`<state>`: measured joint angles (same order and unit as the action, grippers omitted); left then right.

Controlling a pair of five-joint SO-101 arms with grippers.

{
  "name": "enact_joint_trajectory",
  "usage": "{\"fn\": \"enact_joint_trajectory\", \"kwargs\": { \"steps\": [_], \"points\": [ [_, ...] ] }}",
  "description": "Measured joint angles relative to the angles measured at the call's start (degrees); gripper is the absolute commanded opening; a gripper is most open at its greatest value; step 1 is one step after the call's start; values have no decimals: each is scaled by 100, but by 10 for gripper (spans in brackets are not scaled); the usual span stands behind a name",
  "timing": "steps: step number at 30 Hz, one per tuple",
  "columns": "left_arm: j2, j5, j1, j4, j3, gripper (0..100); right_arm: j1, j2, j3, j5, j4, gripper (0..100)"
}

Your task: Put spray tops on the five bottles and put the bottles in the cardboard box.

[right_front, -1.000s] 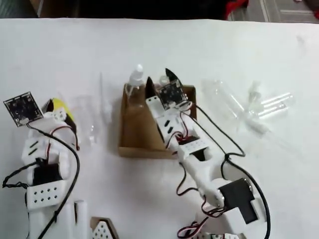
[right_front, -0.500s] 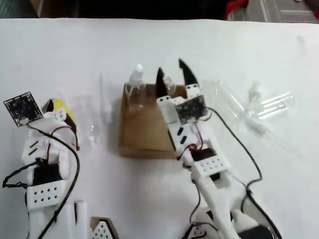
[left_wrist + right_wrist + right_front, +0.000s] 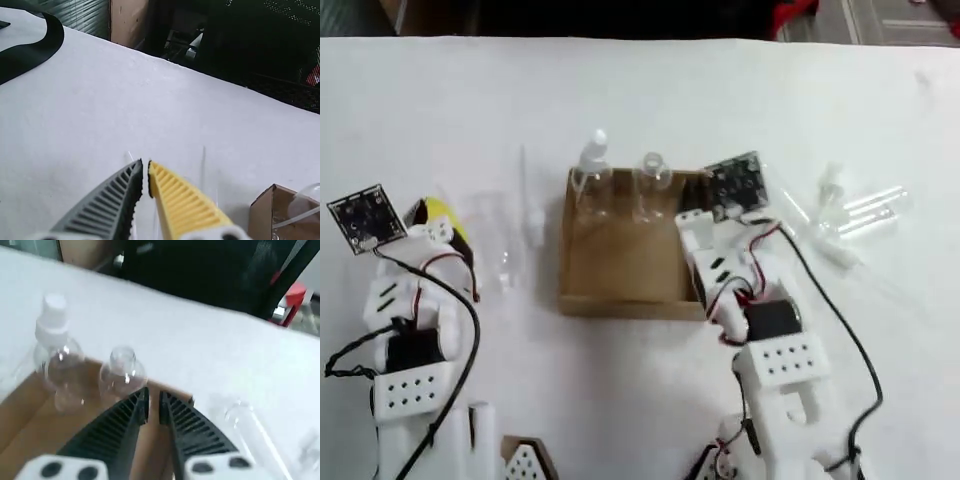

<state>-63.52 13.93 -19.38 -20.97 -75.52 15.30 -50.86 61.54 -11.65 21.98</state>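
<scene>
Left tool: My left tool has its grey finger and its yellow finger pressed tip to tip. Nothing is in it. It sits low over the white counter, off to the left of the cardboard box.
Right tool: My right tool has its two black fingers side by side with just a thin slit between them. Nothing is in it. It is at the far right corner of the box, near the bottle with no top.
Box: The cardboard box sits in the middle of the counter, between my two arms. Its top is open.
First bottle: The bottle with a top stands up straight in the far left corner of the box. Its spray top is white.
Second bottle: The bottle with no top stands up straight just beside it, against the far wall of the box. Its neck is open.
Out on the right: The other bottles lie on their sides on the counter, outside the box. Loose spray tops lie mixed in with them. I cannot tell how many.
Out on the left: A clear bottle, hard to make out, lies between the box and my left arm. A thin tube lies near it.
</scene>
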Motion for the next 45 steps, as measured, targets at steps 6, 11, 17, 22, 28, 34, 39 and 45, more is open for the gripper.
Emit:
{"fn": "enact_joint_trajectory", "kwargs": {
  "steps": [6, 11, 17, 22, 28, 34, 39, 45],
  "points": [
    [0, 0, 0, 0, -18, 24, 97, 1495, -589, 0, 598, 17],
    [0, 0, 0, 0, -26, 24, 202, 3059, -1697, 0, 1266, 17],
    [0, 0, 0, 0, -26, 24, 211, 4352, -2769, 0, 1319, 17],
    [0, 0, 0, 0, -26, 24, 202, 5011, -3288, 0, 1319, 17],
    [0, 0, 0, 0, -26, 24, 202, 5301, -3455, 0, 1319, 17],
    [0, 0, 0, 0, -26, 24, 193, 5292, -3455, 0, 1363, 17],
    [0, 0, 0, 0, -26, 24, -158, 4422, -3455, 0, 2127, 17],
    [0, 0, 0, 0, -26, 24, -1310, 2347, -3903, -35, 3218, 18]
  ]
}}
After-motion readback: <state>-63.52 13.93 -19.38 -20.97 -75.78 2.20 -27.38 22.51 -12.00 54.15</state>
